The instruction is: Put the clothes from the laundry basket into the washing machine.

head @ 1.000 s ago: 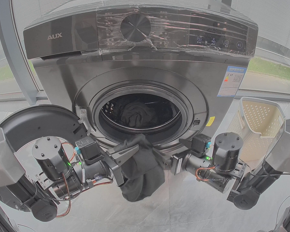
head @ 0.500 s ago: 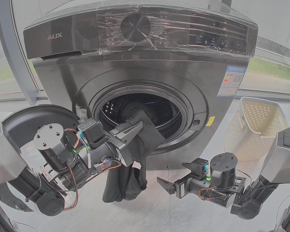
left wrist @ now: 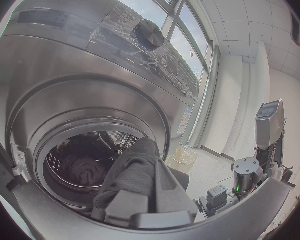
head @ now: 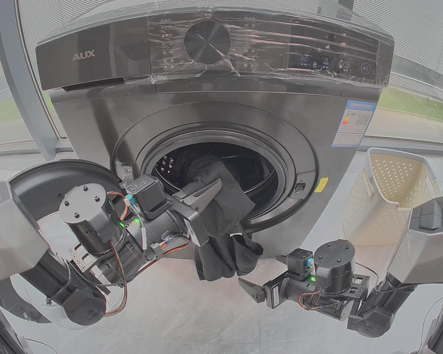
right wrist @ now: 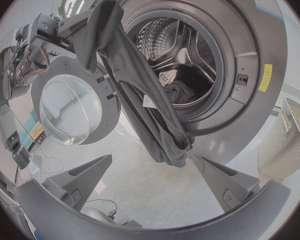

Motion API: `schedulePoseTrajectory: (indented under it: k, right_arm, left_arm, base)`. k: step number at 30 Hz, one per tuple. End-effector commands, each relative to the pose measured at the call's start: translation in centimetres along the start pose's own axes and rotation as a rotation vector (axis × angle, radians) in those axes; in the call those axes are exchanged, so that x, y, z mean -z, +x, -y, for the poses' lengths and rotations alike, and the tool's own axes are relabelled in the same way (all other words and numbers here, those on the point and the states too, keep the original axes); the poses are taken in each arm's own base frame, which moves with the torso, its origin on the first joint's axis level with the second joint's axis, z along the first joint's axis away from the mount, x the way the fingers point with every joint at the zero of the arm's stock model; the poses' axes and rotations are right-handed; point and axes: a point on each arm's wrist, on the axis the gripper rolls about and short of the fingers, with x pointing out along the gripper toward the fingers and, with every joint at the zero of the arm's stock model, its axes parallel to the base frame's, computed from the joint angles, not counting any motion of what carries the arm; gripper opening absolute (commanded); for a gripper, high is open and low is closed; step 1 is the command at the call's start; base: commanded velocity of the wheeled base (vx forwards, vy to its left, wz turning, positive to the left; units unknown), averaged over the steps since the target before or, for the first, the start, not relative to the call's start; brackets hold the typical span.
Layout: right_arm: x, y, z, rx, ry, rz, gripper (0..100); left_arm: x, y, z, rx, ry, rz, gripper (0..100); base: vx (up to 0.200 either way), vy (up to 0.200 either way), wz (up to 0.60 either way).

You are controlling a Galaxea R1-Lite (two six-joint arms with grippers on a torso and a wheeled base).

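Jaws of my left gripper (head: 212,187) pinch the black garment (head: 227,215) up high (limp, likely light, tail dangling); my right gripper (head: 248,288) gapes empty.

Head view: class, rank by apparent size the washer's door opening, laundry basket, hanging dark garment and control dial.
1. door opening
2. laundry basket and dark garment: too alike to rank, and the garment hangs nearer the camera
3. control dial
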Motion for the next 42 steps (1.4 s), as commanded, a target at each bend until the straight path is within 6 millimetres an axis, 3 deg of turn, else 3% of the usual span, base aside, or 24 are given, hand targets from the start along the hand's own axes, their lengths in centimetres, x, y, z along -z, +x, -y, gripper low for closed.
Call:
schedulePoseTrajectory:
  k: [1,10,26,29,35,42]
  right_arm:
    - [0.8,0.5,0.1,0.005,-0.005,-0.03,100]
    - [2.1,1.4,0.8,0.027,-0.006,-0.075,100]
    - [2.9,1.2,0.2,-0.024,-0.011,-0.108,100]
    - [3.4,1.9,0.2,-0.033,-0.011,-0.118,100]
    - [4.7,5.1,1.6,-0.026,-0.07,-0.07,100]
    - [3.8,7.4,2.1,-0.034,-0.068,0.008,100]
  left_arm:
    - [0.1,0.5,-0.1,-0.002,-0.001,-0.002,0]
    - [-0.2,1.0,0.0,0.001,0.0,0.006,0]
    - [-0.3,0.9,0.0,-0.001,0.0,0.005,0]
    - [-0.4,0.9,0.0,-0.001,0.0,0.009,0]
    - [-0.6,0.8,0.0,0.0,0.001,0.011,0]
    - [-0.7,0.9,0.1,0.002,0.001,0.016,0]
  base:
    - [0.0,0.0,0.0]
    - [0.0,0.0,0.0]
    - [0.0,0.0,0.0]
    - [0.0,0.0,0.0]
    - [0.0,0.0,0.0]
    - [0.0,0.0,0.0]
